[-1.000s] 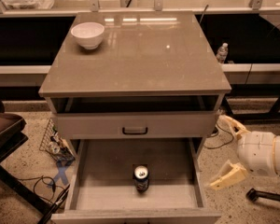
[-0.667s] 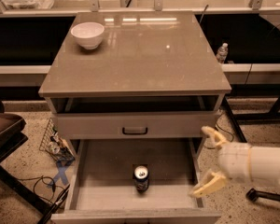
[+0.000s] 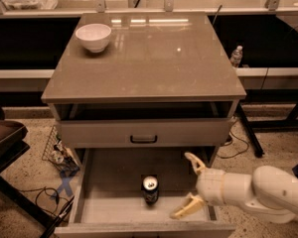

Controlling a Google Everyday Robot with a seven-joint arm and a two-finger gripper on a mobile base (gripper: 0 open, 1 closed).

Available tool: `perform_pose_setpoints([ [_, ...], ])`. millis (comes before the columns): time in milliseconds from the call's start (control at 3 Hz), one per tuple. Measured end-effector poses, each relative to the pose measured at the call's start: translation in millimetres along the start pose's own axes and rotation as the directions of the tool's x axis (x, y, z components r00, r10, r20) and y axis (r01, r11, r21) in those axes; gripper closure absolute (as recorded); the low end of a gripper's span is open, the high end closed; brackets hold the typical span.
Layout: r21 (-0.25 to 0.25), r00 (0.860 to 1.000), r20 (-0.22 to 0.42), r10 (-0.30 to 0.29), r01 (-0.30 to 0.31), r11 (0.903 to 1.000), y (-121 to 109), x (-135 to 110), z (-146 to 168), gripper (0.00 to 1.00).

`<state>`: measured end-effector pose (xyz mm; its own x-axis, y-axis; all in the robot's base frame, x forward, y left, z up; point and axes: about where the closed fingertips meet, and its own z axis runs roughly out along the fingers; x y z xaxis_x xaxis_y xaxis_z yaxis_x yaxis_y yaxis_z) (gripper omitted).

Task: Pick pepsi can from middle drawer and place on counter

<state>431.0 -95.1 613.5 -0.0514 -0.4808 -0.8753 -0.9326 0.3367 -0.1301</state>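
The pepsi can (image 3: 150, 190) stands upright on the floor of the open middle drawer (image 3: 114, 207), near its middle front. My gripper (image 3: 188, 185) is open, its two pale fingers spread wide above the drawer's right part, to the right of the can and apart from it. One fingertip (image 3: 189, 156) points to the back, the other (image 3: 178, 214) to the front. The counter (image 3: 149, 53) forms the cabinet's top above.
A white bowl (image 3: 93, 36) sits on the counter's back left corner. The drawer front with a dark handle (image 3: 143, 139) is above the open drawer. A water bottle (image 3: 236, 56) stands behind right. A dark chair (image 3: 2, 140) and cables lie at left.
My gripper has moved left, from outside the drawer's right wall to over the drawer's right part, closer to the can. The can has not moved.
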Motion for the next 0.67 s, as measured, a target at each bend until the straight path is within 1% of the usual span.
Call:
perform_pose_setpoints([
  [333,-0.012,0.999,0.041,0.031,-0.031,0.9995,1.5,33.2,85.2,0.00],
  [667,-0.012,0.999,0.041,0.032,-0.031,0.9994,1.6,33.4,85.2,0.00],
])
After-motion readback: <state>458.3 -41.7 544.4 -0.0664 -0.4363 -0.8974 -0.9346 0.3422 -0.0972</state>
